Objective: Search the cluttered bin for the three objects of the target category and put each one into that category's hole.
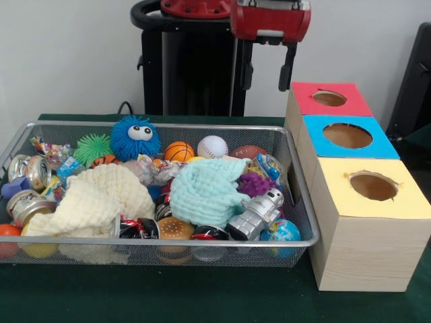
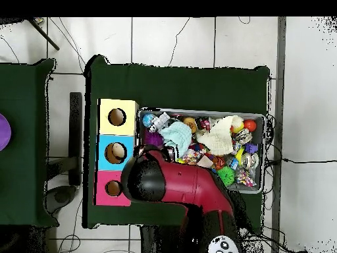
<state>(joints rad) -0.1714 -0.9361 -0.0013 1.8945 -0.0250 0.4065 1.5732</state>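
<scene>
Balls (image 1: 195, 149) sit half buried under cloths in the bin (image 1: 304, 217), and the gripper (image 1: 268, 67), open, hangs high beside the red-topped box (image 1: 316, 114).

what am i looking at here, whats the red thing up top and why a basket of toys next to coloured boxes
The red thing is a robot arm. Its gripper hangs above the far side of the table, between the basket and the boxes. Nothing shows in it; it is open.

One picture is taken from across the table, facing the robot. The other looks straight down from above, where the arm covers part of the scene.

On the green table sits a wire basket full of clutter: a fuzzy blue ball with eyes, a baseball, cloths, a silver toy robot. Beside it stand three wooden boxes with holes, topped red, blue and yellow.
</scene>
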